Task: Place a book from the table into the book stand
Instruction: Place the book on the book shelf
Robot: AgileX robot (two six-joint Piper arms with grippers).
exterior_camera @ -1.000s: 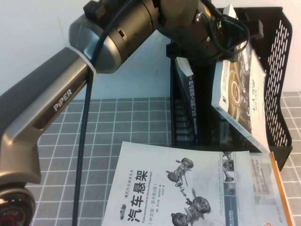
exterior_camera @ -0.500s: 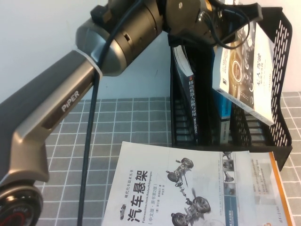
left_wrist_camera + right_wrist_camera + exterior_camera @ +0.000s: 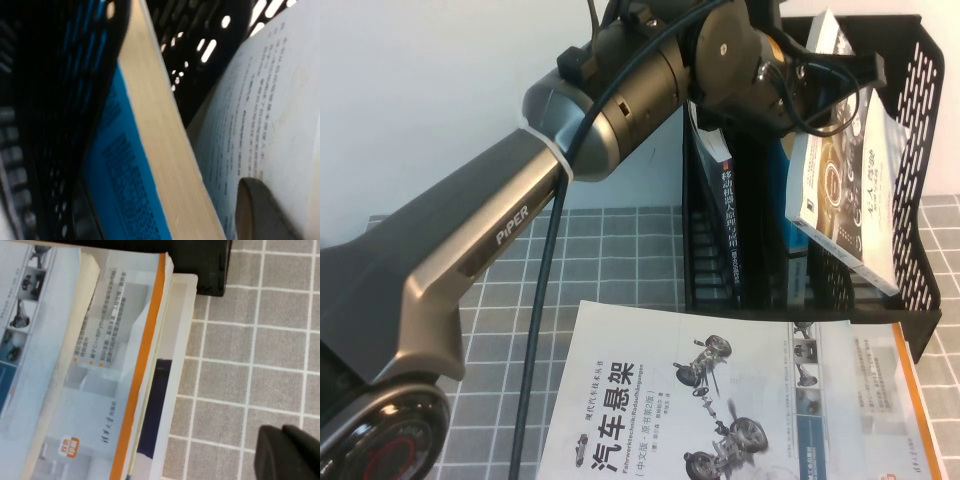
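Observation:
My left gripper [image 3: 820,75] is shut on the top of a white-and-grey book [image 3: 845,190]. It holds the book tilted inside the right compartment of the black book stand [image 3: 912,200]. In the left wrist view one dark finger [image 3: 265,210] presses on the held book's white cover [image 3: 270,100], next to a blue book with cream page edges [image 3: 160,150]. My right gripper [image 3: 290,455] is shut and empty. It hovers over the grey tiled table [image 3: 225,405] beside the stacked books, and is out of the high view.
A dark book [image 3: 725,200] stands in the stand's left compartment. A white car-suspension book [image 3: 720,400] lies on an orange-edged book [image 3: 912,400] in front of the stand. The stack's orange edge also shows in the right wrist view [image 3: 142,375].
My left arm has reached further toward the stand. The held book is still tilted and sits deeper in the right compartment.

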